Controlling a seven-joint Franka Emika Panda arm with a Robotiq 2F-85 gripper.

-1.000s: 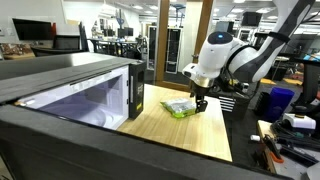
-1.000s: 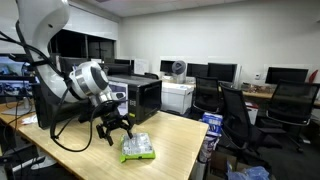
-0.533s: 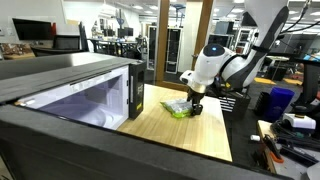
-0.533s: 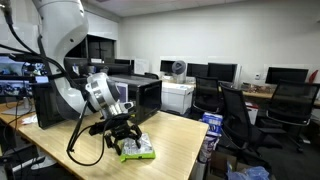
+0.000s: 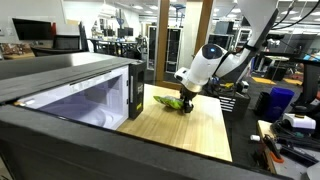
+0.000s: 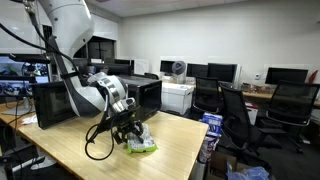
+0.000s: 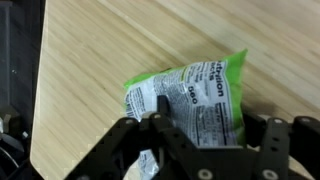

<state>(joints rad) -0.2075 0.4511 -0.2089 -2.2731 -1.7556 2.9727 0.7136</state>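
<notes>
**Hand down over the green packet**

Over the last second the arm has dropped and swung in. The hand (image 6: 132,133), which hung above the packet a moment ago, now sits low on the tabletop (image 6: 85,165) with the packet under it.

In the wrist view the hand (image 7: 205,135) is partly closed. One finger (image 7: 150,128) overlaps the near edge of the green snack packet (image 7: 190,98), and the other stands against its far edge. The jaws look to be pressing in, starting to grip the packet.

The packet is tilted, one end raised off the pale wood, printed label up. It is near the end of the tabletop in both exterior views (image 5: 170,102) (image 6: 143,147).

It looks like thin, glossy film, puffed and crinkled, so I judge it very light, soft and slippery. It would likely slide on the wood if nudged and collapse rather than resist a squeeze. Whatever is inside may crush. The best hold seems to be across the narrow width at the middle, pinching the film and contents together, or on a flat sealed end.

Further out, a dark microwave with a pale interior (image 5: 90,95) stands on the tabletop (image 5: 190,135). Office chairs (image 6: 235,115) sit well apart from it.
</notes>
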